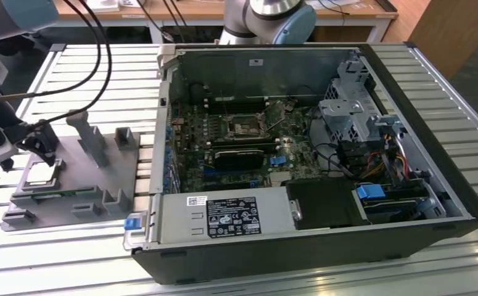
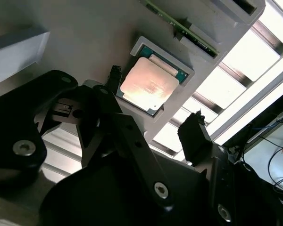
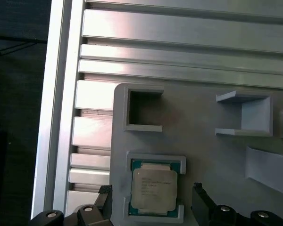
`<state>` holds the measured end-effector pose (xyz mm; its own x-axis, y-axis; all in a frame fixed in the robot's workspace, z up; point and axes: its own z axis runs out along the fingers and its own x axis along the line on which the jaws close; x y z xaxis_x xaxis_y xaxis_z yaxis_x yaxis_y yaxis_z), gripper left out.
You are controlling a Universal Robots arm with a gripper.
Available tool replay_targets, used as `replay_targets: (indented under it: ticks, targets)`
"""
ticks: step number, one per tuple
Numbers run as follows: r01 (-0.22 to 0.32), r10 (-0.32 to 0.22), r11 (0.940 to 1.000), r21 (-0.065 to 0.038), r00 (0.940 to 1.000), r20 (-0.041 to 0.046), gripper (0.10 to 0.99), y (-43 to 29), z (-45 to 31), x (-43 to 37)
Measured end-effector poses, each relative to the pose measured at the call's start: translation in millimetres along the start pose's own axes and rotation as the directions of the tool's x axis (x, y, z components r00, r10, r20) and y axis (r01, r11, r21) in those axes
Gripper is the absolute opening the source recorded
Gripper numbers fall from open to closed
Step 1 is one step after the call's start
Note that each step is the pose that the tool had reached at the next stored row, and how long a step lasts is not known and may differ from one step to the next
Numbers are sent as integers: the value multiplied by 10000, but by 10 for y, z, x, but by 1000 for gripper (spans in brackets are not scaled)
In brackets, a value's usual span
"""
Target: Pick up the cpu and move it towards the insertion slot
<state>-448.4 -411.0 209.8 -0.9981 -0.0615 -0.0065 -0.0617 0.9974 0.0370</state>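
Exterior view: the arm's gripper (image 1: 34, 147) hangs low over a grey tray (image 1: 82, 179) that lies on the slatted metal counter (image 1: 90, 74), toward the counter's edge at the exterior view's left. The cpu (image 1: 41, 180) lies flat in a square recess at the tray's end nearest that edge, directly under the gripper. An open computer case (image 1: 321, 253) rests on the counter right beside the tray, at the exterior view's right; the insertion slot (image 1: 245, 126), a metal-framed square with a dark centre, sits on the board inside it. Second wrist view: the cpu (image 2: 148, 84) is seated in its recess, lid up and level. The black fingers (image 2: 194, 134) are spread wide, one on each side of the recess, and grip nothing. A green memory stick (image 2: 161, 13) stands in a holder just beyond the recess. First wrist view: the cpu (image 3: 154, 189) lies between the two fingers (image 3: 105, 197), which stand clear of its edges. The tray (image 3: 212, 160) carries empty square pockets further in, and bare counter slats run along its edge.
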Motion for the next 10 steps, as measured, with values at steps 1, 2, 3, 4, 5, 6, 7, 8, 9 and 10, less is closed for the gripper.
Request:
replay_targets:
  ticks: [1, 2, 3, 4, 5, 6, 7, 8, 9, 10]
  targets:
    - [0, 0, 10000, 0, 10000, 0, 761, -1, 18, 0]
    - [-1, 1, 10000, 0, 10000, 0, 761, -1, 37, 0]
    - [-6, 6, 10000, 0, 10000, -1, 761, -2, 52, 0]
    - [-15, 15, 10000, 0, 10000, 0, 761, -3, 67, 0]
    - [-28, 28, 10000, 0, 10000, 3, 761, -3, 79, 0]
    - [-46, 46, 10000, 0, 10000, 4, 761, -3, 90, 1]
    - [-63, 63, 10000, 0, 10000, 5, 761, -4, 100, 1]
    - [-78, 78, 10000, 0, 10000, 6, 761, -4, 108, 0]
    - [-87, 87, 10000, 0, 10000, 6, 761, -4, 116, 0]
    - [-93, 93, 10000, 1, 10000, 6, 761, -4, 126, 0]
